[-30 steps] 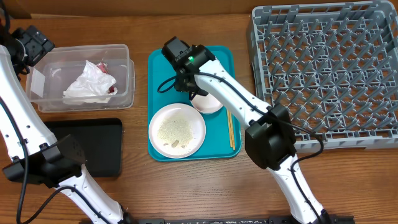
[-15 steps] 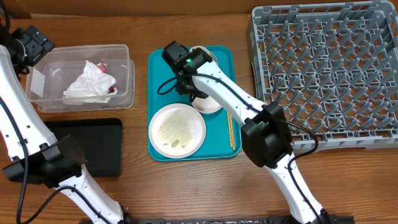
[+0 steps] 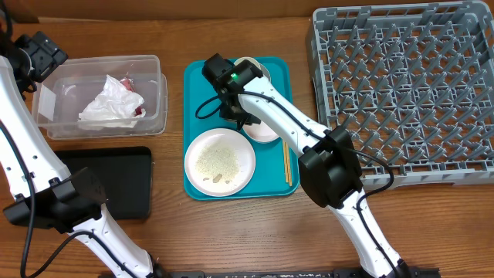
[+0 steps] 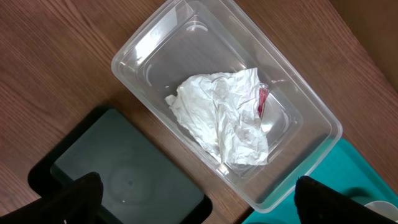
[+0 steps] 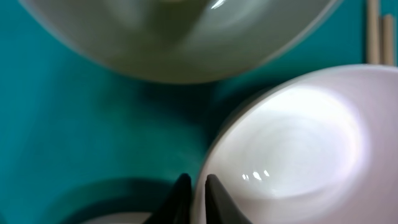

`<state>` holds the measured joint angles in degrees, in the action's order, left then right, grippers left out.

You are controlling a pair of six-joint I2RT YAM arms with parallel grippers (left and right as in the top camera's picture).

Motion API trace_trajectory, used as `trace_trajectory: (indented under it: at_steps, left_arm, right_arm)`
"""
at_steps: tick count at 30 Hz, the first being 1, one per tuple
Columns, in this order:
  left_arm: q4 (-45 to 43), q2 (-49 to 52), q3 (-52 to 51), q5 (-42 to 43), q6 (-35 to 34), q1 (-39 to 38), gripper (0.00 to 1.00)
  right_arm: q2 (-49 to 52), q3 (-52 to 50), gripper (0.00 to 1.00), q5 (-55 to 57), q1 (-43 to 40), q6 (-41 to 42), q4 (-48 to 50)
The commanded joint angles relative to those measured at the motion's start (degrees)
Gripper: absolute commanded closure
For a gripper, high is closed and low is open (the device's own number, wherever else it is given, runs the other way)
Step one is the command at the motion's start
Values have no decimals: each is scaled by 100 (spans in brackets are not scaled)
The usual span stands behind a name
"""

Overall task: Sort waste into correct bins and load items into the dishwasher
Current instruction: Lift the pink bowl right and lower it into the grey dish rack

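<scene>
Bowl point(image 3: 263, 131) beside plate point(image 3: 220, 162); chopsticks point(image 3: 287, 162) alongside

Robotics lab bench staged as a canteen dish-return station: wood-grain worktop point(image 3: 432, 232), white left arm point(image 3: 23, 139) and right arm point(image 3: 287, 117), grey dish rack point(image 3: 409, 85), teal serving tray point(image 3: 268, 171), clear tub point(image 3: 150, 85) and black tray point(image 3: 127, 181) alongside.

A teal tray point(image 3: 193, 81) is set on the wooden desk point(image 3: 231, 232). A pair of wooden chopsticks point(image 3: 286, 162) is laid along the tray's right side.

2 white arms point(image 3: 287, 117), black joints point(image 3: 328, 176), black cables point(image 3: 202, 106)
</scene>
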<state>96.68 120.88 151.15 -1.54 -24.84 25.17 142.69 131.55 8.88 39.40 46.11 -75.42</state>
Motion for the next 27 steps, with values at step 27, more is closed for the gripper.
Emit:
trace_trajectory:
  at_steps: [27]
  left_arm:
    - [11, 28, 2, -35, 107, -7, 0]
  right_arm:
    - [-2376, 1674, 96, -1641, -3119, -2734, -1604]
